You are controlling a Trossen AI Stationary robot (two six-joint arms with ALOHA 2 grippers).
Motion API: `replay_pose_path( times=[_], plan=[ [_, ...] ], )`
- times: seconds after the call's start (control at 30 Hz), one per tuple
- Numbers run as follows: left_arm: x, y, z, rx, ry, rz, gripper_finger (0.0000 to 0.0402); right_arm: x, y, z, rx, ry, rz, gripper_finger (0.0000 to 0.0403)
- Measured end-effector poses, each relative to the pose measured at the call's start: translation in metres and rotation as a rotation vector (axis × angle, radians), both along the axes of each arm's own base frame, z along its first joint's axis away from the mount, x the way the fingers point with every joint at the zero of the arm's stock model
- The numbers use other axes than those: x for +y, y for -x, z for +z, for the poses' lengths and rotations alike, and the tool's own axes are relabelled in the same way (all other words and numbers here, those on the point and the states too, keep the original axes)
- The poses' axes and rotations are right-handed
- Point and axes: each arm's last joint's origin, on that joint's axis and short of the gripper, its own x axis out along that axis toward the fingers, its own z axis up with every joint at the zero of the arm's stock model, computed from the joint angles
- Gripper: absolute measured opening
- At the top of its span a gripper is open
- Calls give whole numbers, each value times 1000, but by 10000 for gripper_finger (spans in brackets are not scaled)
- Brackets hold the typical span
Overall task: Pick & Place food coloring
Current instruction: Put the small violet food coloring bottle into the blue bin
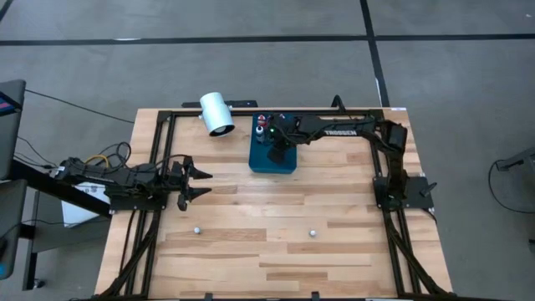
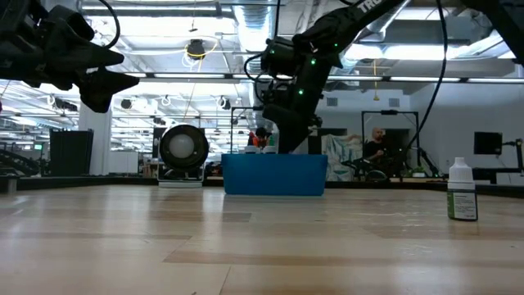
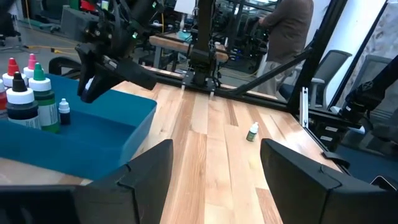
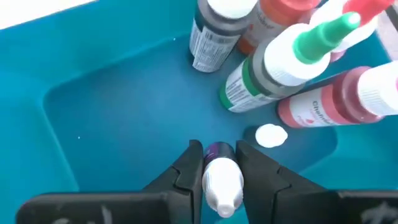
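Observation:
The food coloring bottles [image 4: 273,68] stand grouped in the far part of a blue tray [image 1: 284,164], on its floor. My right gripper [image 4: 217,149] hangs over the tray's near part, shut on one small white-capped bottle [image 4: 221,180] with a dark purple body. A tiny white-capped bottle [image 4: 272,135] stands just beyond it. Two more small bottles stand on the table near its front: one [image 1: 196,228] left, one [image 1: 312,233] right. My left gripper [image 1: 196,181] waits open at the table's left side, holding nothing. My right gripper pinches the small bottle by the sides of its body [image 4: 216,160], just below the white cap, between its two fingers. The fingers slant down from above and lie along the bottle. The cap points back up toward the wrist. The bottle's bottom is hidden, so whether it stands on the tray floor cannot be told.
A white cylinder [image 1: 217,113] lies at the far left of the tray, by the black frame rail [image 1: 159,134]. Bare wood [image 1: 251,209] stretches between the tray and the two loose bottles. A person [image 2: 378,146] sits in the room behind the table.

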Motion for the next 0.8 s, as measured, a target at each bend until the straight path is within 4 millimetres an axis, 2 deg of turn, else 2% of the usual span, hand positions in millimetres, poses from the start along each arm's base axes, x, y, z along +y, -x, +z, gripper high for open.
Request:
replay_pose_path(
  times=[0.13, 0.2, 0.27, 0.37, 0.6, 0.8],
  plan=[
    [0, 0, 0, 0, 0, 0, 234, 6, -2, -17, 67, -27, 20, 72],
    [0, 0, 0, 0, 0, 0, 234, 7, -9, -20, 40, -14, 37, 72],
    [0, 0, 0, 0, 1, 0, 234, 9, -6, -25, 82, -26, 43, 72],
    [0, 0, 0, 0, 6, 0, 234, 7, -8, -24, 47, -7, 37, 72],
    [0, 0, 0, 1, 15, -3, 234, -6, -3, -25, 50, -12, 15, 72],
    [0, 0, 0, 0, 15, -8, 234, -20, -1, -36, 51, -58, 1, 72]
  ],
)
